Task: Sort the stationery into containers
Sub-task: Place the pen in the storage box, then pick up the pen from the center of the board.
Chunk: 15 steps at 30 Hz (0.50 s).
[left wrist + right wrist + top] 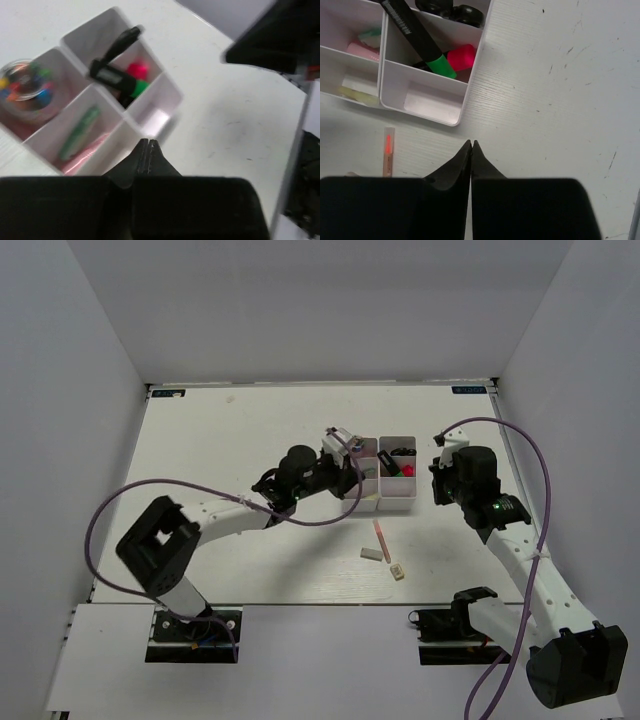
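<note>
Bins (397,502) sit on scuffed white table (230,440), white walls (320,310) around.

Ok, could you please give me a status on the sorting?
Left end effector shut, empty, by the bins. Right end effector shut, empty. Pink stick, grey eraser, tan eraser loose on the table. No obstruction seen.

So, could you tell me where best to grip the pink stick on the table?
Probably its middle, from straight above: the pink stick lies flat on the table, so jaws can close across its narrow width, clear of the bins.
</note>
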Motion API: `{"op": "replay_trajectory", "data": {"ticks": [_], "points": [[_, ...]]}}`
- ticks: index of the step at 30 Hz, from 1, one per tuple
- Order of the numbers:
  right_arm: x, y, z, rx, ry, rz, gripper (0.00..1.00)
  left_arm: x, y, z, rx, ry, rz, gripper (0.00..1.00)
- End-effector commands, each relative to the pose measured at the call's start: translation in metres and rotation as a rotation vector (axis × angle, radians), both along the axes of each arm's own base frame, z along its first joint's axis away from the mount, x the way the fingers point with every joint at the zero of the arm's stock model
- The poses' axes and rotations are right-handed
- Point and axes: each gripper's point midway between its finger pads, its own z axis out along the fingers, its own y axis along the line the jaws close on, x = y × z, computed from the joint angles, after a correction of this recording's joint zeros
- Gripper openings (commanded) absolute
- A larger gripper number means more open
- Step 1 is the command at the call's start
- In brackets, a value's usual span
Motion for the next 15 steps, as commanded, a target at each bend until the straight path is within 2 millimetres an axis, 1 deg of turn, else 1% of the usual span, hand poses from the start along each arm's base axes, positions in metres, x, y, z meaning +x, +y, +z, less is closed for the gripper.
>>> {"op": "replay_trajectory", "data": {"ticks": [1,2,3,4,5,6,8,9,10,11,12,13,14,15], "points": [[0.005,-0.006,0.002,-0.001,-0.016,-0.047,0.00,-0.044,0.000,0.024,0.182,0.076,0.065,0.00],[0.007,-0.005,0.004,-0.002,-0.009,-0.047,0.09,-0.060,-0.003,0.019,0.234,0.161,0.077,0.00],[0.005,-0.004,0.002,-0.003,0.008,-0.040,0.35,-0.053,0.011,0.017,0.305,0.196,0.197,0.03],[0.006,-0.004,0.002,-0.004,0.026,-0.043,0.54,-0.066,0.002,0.002,0.331,0.275,0.225,0.14],[0.006,-0.004,0.002,0.001,0.034,-0.050,0.65,-0.069,0.010,0.002,0.353,0.363,0.322,0.27],[0.006,-0.007,0.000,-0.005,0.048,-0.070,0.65,-0.075,0.006,-0.010,0.356,0.427,0.364,0.47],[0.008,-0.009,0.004,0.001,0.036,-0.096,0.50,-0.074,0.007,-0.026,0.362,0.513,0.468,0.58],[0.008,-0.012,0.005,0.001,0.031,-0.115,0.45,-0.079,0.002,-0.029,0.339,0.560,0.501,0.58],[0.007,-0.013,0.006,0.000,0.025,-0.125,0.42,-0.077,0.002,-0.037,0.344,0.581,0.537,0.58],[0.007,-0.015,0.005,-0.003,0.027,-0.129,0.40,-0.078,0.003,-0.040,0.341,0.653,0.608,0.58],[0.009,-0.019,0.010,-0.007,0.006,-0.150,0.40,-0.074,0.008,-0.041,0.349,0.646,0.675,0.59],[0.009,-0.024,0.013,-0.016,-0.006,-0.169,0.40,-0.075,0.012,-0.051,0.413,0.665,0.726,0.59],[0.011,-0.027,0.015,-0.022,-0.015,-0.185,0.44,-0.073,0.004,-0.041,0.364,0.699,0.771,0.59],[0.012,-0.034,0.016,-0.043,-0.022,-0.217,0.47,-0.077,0.015,-0.049,0.422,0.714,0.812,0.61]]}}
